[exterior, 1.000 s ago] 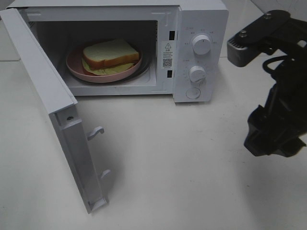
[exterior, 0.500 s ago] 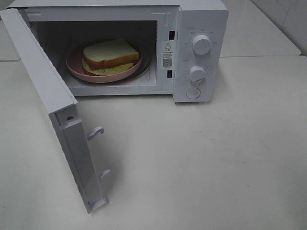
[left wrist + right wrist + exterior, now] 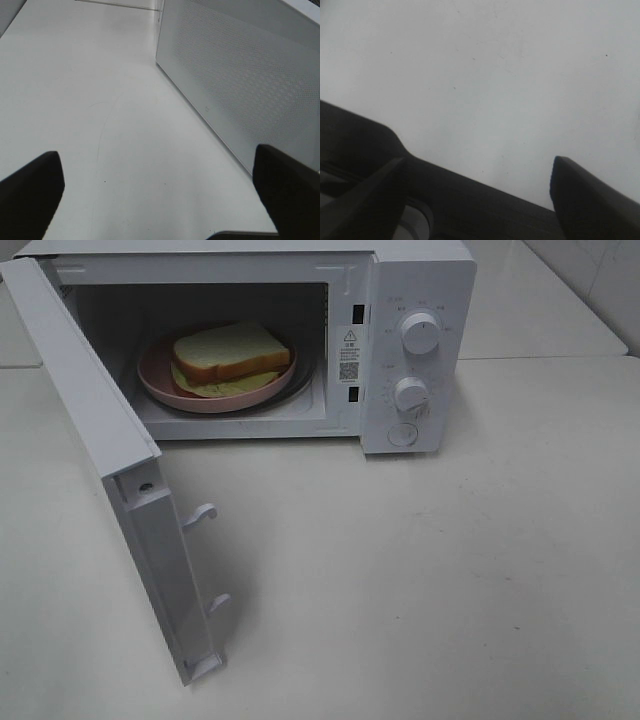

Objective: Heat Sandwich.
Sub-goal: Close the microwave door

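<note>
Left gripper (image 3: 160, 200): seen only in the left wrist view; its two dark fingertips (image 3: 30, 195) stand wide apart with nothing between them, over bare table.
Right gripper (image 3: 480, 200): seen only in the right wrist view; its fingertips (image 3: 590, 200) are also spread and hold nothing, with plain white surface beyond.
Exterior high view: shows neither arm nor gripper.
Table (image 3: 450, 590): white and matte, bare across the near ground.
Door (image 3: 90, 410): swung wide open on the left, with its edge turned to the camera and two white latch hooks (image 3: 200, 515) sticking out of that edge.
Perforated panel (image 3: 240, 85): a white face of fine dotted mesh, standing on the table beside the left gripper. It shows only in the left wrist view, and which face of the microwave it is cannot be told.
Microwave (image 3: 420, 270): white, at the back of the table, with its cavity open.
Controls: upper knob (image 3: 420, 332), lower knob (image 3: 411, 394) and a round button (image 3: 402, 434) in a column to the right of the cavity.
Plate (image 3: 150, 370): round and pink, on the cavity floor.
Sandwich (image 3: 230, 350): lies on the plate inside the cavity. The square white top slice has a golden-brown crust, and a thin yellow-green layer pokes out under its front edge. Neither wrist view shows it.
</note>
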`<move>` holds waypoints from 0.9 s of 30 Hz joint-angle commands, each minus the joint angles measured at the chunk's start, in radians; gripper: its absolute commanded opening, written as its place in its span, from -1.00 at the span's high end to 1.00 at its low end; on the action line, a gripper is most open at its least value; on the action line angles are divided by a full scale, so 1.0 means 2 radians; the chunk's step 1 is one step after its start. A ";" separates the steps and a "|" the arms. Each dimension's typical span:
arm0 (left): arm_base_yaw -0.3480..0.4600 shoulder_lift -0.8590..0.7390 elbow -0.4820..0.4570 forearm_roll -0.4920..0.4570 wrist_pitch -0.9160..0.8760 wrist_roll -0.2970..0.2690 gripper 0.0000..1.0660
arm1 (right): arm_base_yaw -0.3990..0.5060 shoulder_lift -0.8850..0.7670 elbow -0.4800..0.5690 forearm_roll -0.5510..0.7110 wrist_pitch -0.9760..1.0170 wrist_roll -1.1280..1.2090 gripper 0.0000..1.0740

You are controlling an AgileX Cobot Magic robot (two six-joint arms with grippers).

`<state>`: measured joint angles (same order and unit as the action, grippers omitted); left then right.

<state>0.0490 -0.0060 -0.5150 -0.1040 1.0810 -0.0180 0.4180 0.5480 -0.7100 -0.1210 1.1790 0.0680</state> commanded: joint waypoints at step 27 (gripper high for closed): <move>0.001 -0.008 0.001 -0.003 -0.008 -0.003 -0.82 | -0.180 -0.259 0.105 0.004 -0.090 0.027 -0.42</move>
<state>0.0490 -0.0060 -0.5150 -0.1040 1.0810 -0.0180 0.0760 0.0630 -0.5000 -0.1110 1.0050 0.1240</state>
